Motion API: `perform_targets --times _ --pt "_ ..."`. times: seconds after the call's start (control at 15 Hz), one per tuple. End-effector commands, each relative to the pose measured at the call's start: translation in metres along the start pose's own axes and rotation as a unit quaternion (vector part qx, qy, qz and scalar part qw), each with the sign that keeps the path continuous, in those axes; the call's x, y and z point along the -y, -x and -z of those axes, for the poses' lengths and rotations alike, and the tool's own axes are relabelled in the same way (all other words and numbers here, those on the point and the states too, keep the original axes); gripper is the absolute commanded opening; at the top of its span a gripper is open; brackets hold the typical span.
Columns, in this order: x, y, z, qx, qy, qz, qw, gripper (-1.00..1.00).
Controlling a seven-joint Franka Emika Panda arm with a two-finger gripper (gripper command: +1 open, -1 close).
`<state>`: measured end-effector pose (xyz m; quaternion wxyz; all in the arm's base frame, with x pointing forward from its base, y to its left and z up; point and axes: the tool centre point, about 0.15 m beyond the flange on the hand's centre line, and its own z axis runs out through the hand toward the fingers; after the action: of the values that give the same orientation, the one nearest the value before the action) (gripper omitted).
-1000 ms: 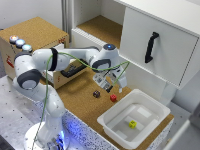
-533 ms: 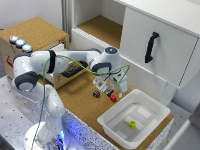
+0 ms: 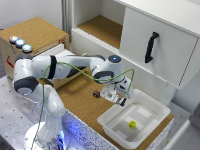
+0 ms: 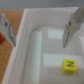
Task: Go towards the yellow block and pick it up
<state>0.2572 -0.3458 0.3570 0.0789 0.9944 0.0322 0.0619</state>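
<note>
Exterior view: white Franka arm [image 3: 65,67] stretched from the lower left toward centre frame, gripper [image 3: 118,98] hanging over the far-left rim of the white tray [image 3: 150,112] at lower right. Yellow block [image 3: 132,124] lying on the tray floor, lower right of centre, apart from the gripper and from the tray walls. Small dark brown cube [image 3: 96,93] on the cork tabletop [image 3: 82,100] just left of the gripper. White cabinet door with a black handle [image 3: 151,46] at upper right; cardboard box [image 3: 37,32] at upper left.

Wrist view: fingers [image 4: 68,31] spread wide, released, nothing between them, one at each side of the upper frame. Yellow block [image 4: 68,65] at lower right with dark marks on its top face. Sliver of a small red cube [image 4: 1,38] at the left edge, beyond the tray rim [image 4: 25,20], on cork
</note>
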Motion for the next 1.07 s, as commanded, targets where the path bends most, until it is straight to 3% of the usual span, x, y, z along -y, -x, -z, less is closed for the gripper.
perform_targets --times 0.0,0.53,1.0 --pt "-0.055 0.027 -0.051 0.004 -0.04 -0.006 0.999 1.0" --pt "-0.077 -0.006 -0.098 0.0 -0.085 -0.022 0.996 1.0" --pt "-0.094 -0.017 -0.125 0.006 -0.101 -0.023 0.995 1.0"
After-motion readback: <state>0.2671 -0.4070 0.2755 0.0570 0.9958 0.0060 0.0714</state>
